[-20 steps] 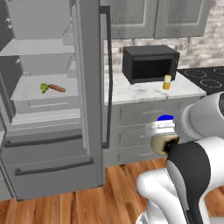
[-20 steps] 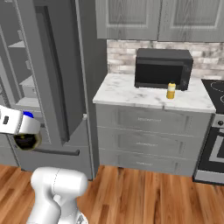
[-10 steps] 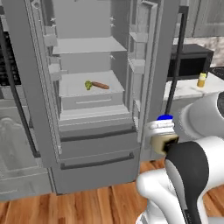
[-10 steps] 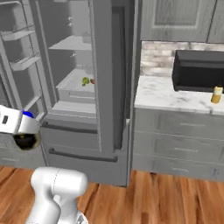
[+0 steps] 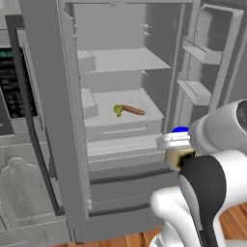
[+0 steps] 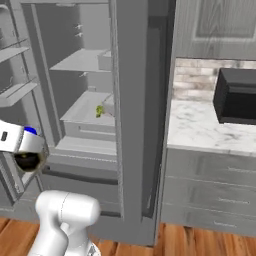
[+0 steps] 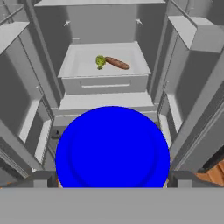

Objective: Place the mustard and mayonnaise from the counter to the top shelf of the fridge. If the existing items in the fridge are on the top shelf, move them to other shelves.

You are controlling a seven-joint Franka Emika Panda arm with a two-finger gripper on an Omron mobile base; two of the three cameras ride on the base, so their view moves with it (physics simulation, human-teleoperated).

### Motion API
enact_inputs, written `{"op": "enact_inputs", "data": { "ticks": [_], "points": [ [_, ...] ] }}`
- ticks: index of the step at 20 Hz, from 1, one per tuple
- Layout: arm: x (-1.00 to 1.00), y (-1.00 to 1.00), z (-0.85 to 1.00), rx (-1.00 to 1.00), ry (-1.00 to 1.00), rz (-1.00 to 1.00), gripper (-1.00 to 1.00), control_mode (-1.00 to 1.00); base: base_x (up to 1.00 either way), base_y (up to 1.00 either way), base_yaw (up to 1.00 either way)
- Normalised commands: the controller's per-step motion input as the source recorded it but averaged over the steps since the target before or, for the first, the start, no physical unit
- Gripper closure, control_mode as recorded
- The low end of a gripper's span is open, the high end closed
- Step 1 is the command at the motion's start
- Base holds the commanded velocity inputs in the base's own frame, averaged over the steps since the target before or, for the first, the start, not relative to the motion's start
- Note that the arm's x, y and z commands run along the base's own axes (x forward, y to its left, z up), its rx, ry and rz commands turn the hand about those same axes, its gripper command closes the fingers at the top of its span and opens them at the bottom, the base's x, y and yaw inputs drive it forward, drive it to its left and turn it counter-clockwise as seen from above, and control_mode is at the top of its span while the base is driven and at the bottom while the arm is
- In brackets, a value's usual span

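pincer (image 7: 112,186) is spread wide and clamped on the mayonnaise (image 7: 112,147), one finger on each side of the jar; blue lid faces the hand camera. in the left base view the jar's blue lid and tan body (image 5: 177,153) sit at the end of the arm, low in front of the fridge (image 5: 53,120). same in the right base view, mayonnaise (image 6: 28,155) at the left edge, held in the air, touching no shelf.

fridge doors stand open. past the jar, lower drawer fronts (image 5: 123,190), then a tray-like shelf (image 7: 78,65) with the existing items on it: broccoli floret (image 7: 100,61) and sausage stick (image 7: 117,63), touching or just beside each other, floret on the left, stick running off to the right. left base view has them mid-tray, floret (image 5: 117,110) and stick (image 5: 132,110). right base view shows the floret (image 6: 100,110), with the centre door (image 6: 131,115) covering what lies to its right.

above that tray, the top shelf (image 5: 123,60) is a flat pale panel, bare surface showing. door bins (image 5: 200,50) on the open right door.

off to the right of the fridge, the surface (image 6: 205,127), white marble over grey drawers (image 6: 215,190), with the black microwave (image 6: 236,96) on it against the brick backsplash. grey wall cabinet (image 6: 220,25) above. wood floor (image 6: 190,240) below.
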Motion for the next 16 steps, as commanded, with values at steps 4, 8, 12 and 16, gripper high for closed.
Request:
{"op": "enact_inputs", "data": {
  "ticks": [4, 8, 12, 16],
  "points": [
    [0.0, 0.0, 0.0, 0.0, 0.0, 0.0, 1.0, 1.0, 0.41, 0.13, 0.0],
    [0.0, 0.0, 0.0, 0.0, 0.0, 0.0, 1.0, 1.0, 0.2, 0.36, 0.0],
    [0.0, 0.0, 0.0, 0.0, 0.0, 0.0, 1.0, 1.0, 0.48, 0.18, 0.0],
    [0.0, 0.0, 0.0, 0.0, 0.0, 0.0, 1.0, 1.0, 0.68, 0.09, 0.0]
  ]
}}
